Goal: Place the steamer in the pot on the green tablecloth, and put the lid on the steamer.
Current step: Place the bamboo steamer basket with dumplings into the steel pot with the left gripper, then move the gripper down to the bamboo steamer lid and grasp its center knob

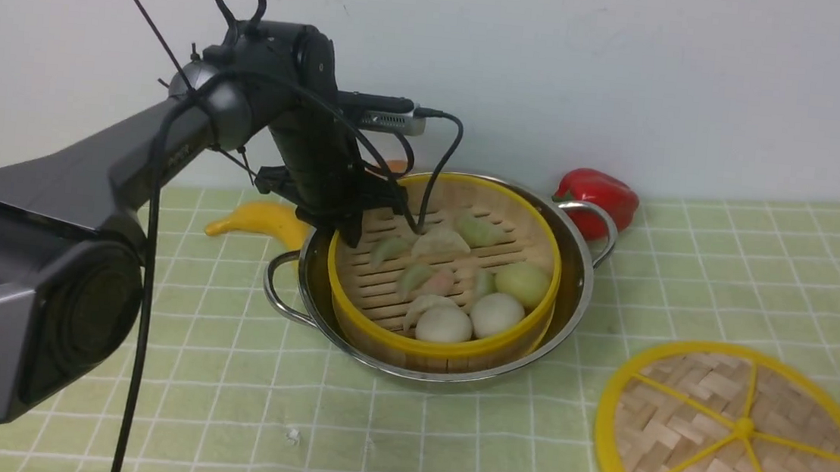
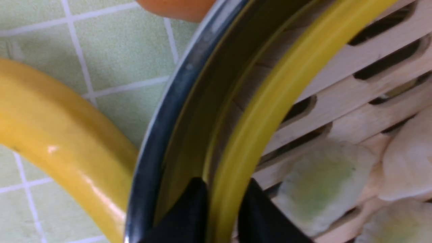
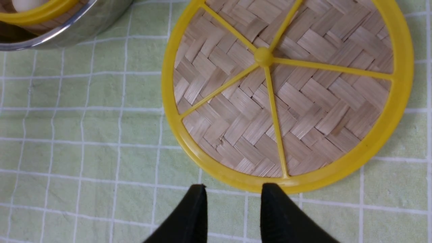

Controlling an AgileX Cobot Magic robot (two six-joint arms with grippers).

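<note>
The steamer (image 1: 448, 345), holding dumplings and buns, sits inside the shiny pot (image 1: 577, 280) on the green tablecloth (image 1: 223, 401). My left gripper (image 1: 372, 217) reaches down at the steamer's back left rim. In the left wrist view its gripper (image 2: 225, 184) is open, one finger on each side of the steamer's yellow rim (image 2: 270, 101), just inside the pot wall (image 2: 162, 118). The lid (image 1: 737, 439) lies flat on the cloth at the front right. My right gripper (image 3: 233, 189) hovers open at the lid's (image 3: 280, 94) near edge, holding nothing.
A yellow banana (image 1: 262, 221) lies on the cloth right behind the pot's left handle. A red pepper (image 1: 598, 198) sits behind its right handle. An orange object (image 2: 175, 8) lies just outside the pot's back rim. The wall stands close behind.
</note>
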